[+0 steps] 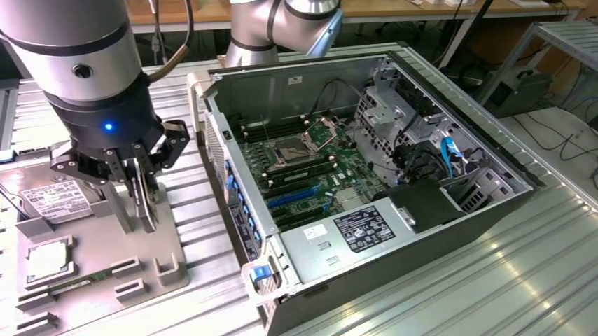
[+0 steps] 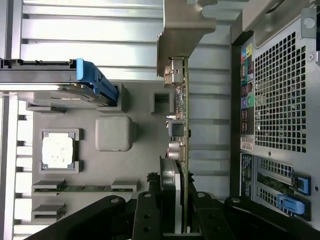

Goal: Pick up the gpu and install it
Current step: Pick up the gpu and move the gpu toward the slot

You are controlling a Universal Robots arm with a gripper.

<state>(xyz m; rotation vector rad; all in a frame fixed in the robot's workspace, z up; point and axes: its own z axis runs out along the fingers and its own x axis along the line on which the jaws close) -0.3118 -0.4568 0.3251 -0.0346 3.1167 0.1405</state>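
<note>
The gpu [image 1: 147, 204] is a thin dark card with a silvery edge, standing upright on its edge over the grey parts tray [image 1: 103, 241] at the exterior view's left. My gripper [image 1: 138, 183] comes down on it from above and is shut on its upper part. In the wrist view the gpu [image 2: 183, 115] runs edge-on away from my gripper [image 2: 180, 212], with its metal bracket [image 2: 181, 35] at the far end. Whether its lower edge still rests in the tray is not clear.
The open computer case [image 1: 238, 91] lies to the exterior view's right of the tray, its motherboard [image 1: 313, 171] exposed; its perforated rear panel [image 2: 280, 95] is close beside the card. The tray also carries a hard drive [image 1: 52, 197], a processor [image 1: 47, 259] and a memory stick [image 1: 73, 283].
</note>
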